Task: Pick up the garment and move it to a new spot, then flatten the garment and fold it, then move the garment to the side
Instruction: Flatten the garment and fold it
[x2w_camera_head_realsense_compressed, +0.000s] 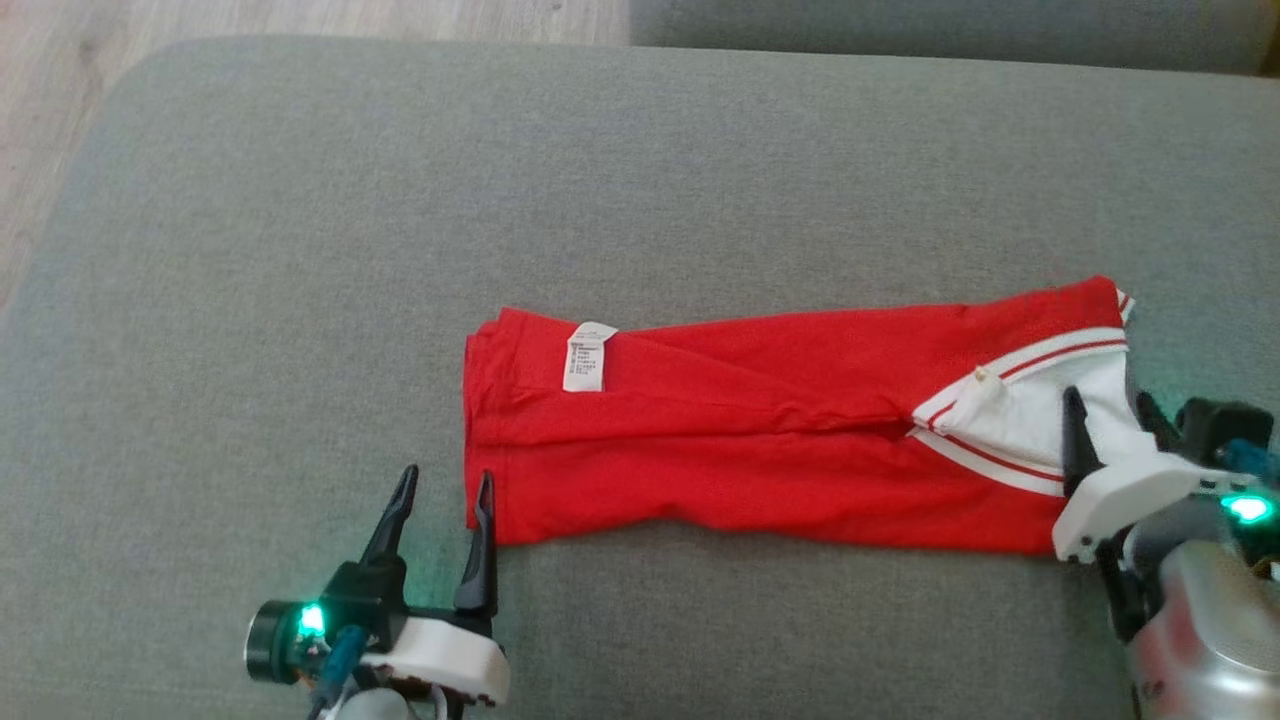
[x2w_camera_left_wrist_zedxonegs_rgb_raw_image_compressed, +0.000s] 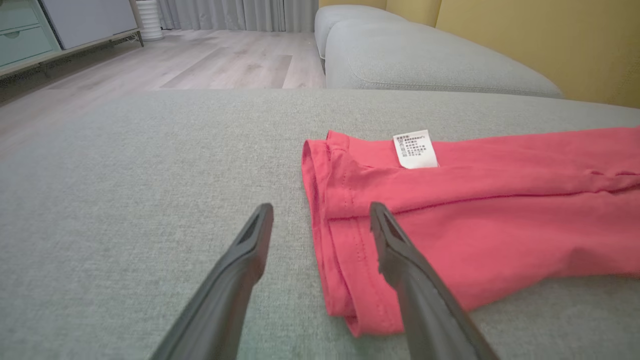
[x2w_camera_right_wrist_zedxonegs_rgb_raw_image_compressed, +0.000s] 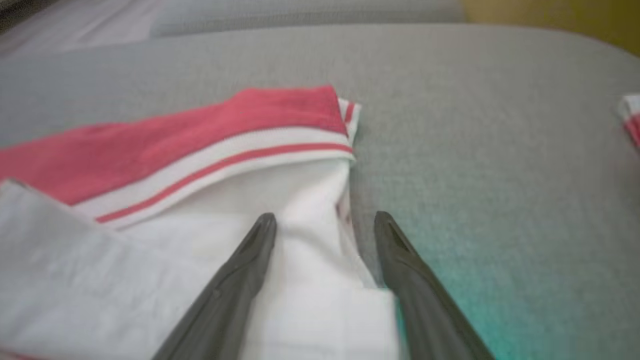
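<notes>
The garment (x2w_camera_head_realsense_compressed: 780, 430), a red top with a white panel and stripe trim, lies folded into a long strip across the grey cushion (x2w_camera_head_realsense_compressed: 640, 180). A white care label (x2w_camera_head_realsense_compressed: 588, 356) shows near its left end. My left gripper (x2w_camera_head_realsense_compressed: 443, 480) stands open at the garment's (x2w_camera_left_wrist_zedxonegs_rgb_raw_image_compressed: 450, 215) near left corner, one finger over the fabric edge and one over bare cushion (x2w_camera_left_wrist_zedxonegs_rgb_raw_image_compressed: 125, 200). My right gripper (x2w_camera_head_realsense_compressed: 1107, 412) is open at the right end, straddling the white panel's (x2w_camera_right_wrist_zedxonegs_rgb_raw_image_compressed: 280, 220) edge. Nothing is gripped.
Wooden floor (x2w_camera_head_realsense_compressed: 150, 40) lies beyond the cushion's far left edge. A second grey cushion (x2w_camera_left_wrist_zedxonegs_rgb_raw_image_compressed: 425, 55) sits behind, against a yellow wall (x2w_camera_left_wrist_zedxonegs_rgb_raw_image_compressed: 550, 35). A small red-and-white scrap of fabric (x2w_camera_right_wrist_zedxonegs_rgb_raw_image_compressed: 631, 117) shows at the right edge of the right wrist view.
</notes>
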